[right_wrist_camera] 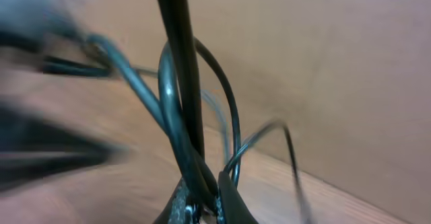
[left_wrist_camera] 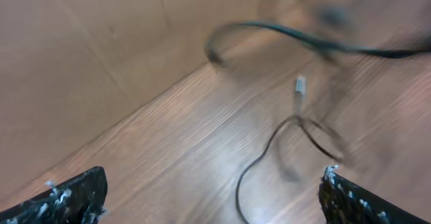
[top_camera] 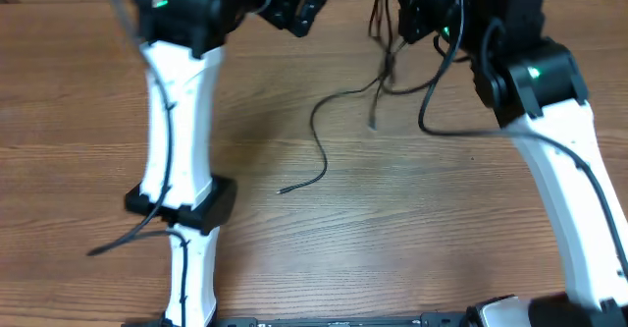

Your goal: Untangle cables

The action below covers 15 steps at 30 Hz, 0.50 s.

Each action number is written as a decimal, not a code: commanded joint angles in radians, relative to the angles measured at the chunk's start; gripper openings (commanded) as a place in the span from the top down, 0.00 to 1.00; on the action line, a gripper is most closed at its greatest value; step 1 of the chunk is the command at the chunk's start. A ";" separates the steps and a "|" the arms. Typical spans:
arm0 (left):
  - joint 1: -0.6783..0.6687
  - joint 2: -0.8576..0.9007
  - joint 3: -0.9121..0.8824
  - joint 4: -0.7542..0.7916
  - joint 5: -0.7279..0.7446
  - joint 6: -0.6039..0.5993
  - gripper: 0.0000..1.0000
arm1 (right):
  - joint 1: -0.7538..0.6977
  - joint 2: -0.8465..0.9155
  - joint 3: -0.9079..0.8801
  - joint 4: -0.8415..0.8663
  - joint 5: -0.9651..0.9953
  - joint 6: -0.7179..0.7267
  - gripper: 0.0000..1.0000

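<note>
Cables (top_camera: 325,167), judged light and limp, are clenched in right pincer (right_wrist_camera: 202,207); left pincer (left_wrist_camera: 212,197) released; hold near plug tip (left_wrist_camera: 300,86) advised.

Even warm light, soft shadows on the table (top_camera: 412,258), wrist views motion-blurred, close cables (right_wrist_camera: 183,83) defocused

Thin black cables (top_camera: 345,95), tangled, partly aloft

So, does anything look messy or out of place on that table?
Yes. The cables hang in a tangled clump from the right gripper, which is shut on them, and one loose strand trails across the table. The left gripper is open and empty.
</note>
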 commanded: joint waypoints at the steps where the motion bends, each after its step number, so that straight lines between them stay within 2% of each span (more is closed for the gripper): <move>1: 0.002 0.065 0.002 0.041 -0.027 0.082 0.02 | 0.012 -0.036 0.011 -0.036 -0.022 -0.021 0.96; 6: 0.021 0.075 0.003 0.108 0.098 0.082 0.02 | 0.002 0.010 0.009 -0.062 0.243 -0.054 0.96; 10: 0.035 0.050 0.005 0.111 0.123 0.082 0.00 | -0.024 0.127 0.006 -0.050 0.256 -0.056 0.96; 15: 0.040 0.010 0.005 0.084 0.122 0.082 0.00 | -0.036 0.364 0.006 -0.095 0.321 0.090 0.96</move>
